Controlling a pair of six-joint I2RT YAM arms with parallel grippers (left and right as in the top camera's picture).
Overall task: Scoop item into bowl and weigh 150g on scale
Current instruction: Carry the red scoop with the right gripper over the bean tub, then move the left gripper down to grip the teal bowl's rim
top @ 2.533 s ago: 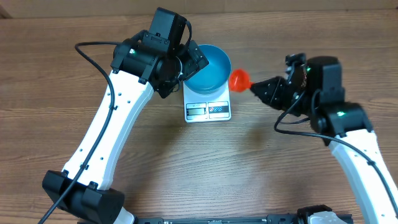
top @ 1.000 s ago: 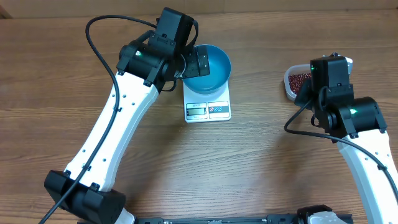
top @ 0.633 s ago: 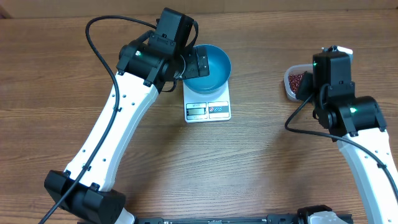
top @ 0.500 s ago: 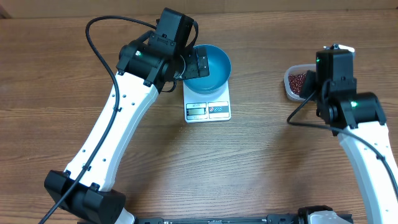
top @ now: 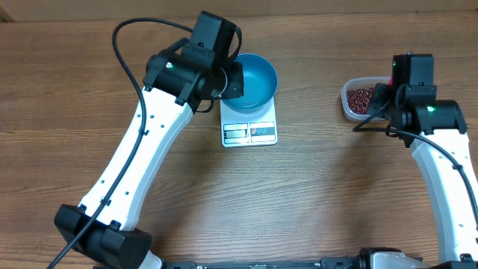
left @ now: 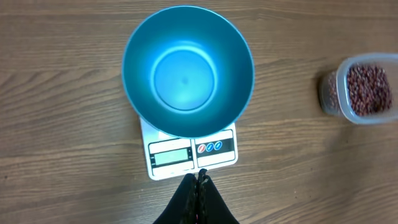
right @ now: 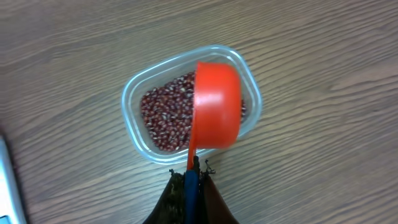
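Bowl (left: 188, 71): on scale (left: 163, 157), mid-bench (top: 299, 202).
Beans (right: 163, 118): in clear tub (right: 129, 99), well right of scale.
Left jaws: pressed together, high above bowl.
Right jaws: pinching red scoop (right: 216, 112) handle, cup over beans.

One bowl (left: 186, 68), one scale (left: 194, 153), one tub (right: 132, 109), one scoop (right: 216, 106).

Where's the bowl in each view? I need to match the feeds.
Overhead: bowl top centre, on the scale.
Left wrist: upper centre, on the scale.
Right wrist: not in it.
Shared landmark: the bean tub, in all three views.
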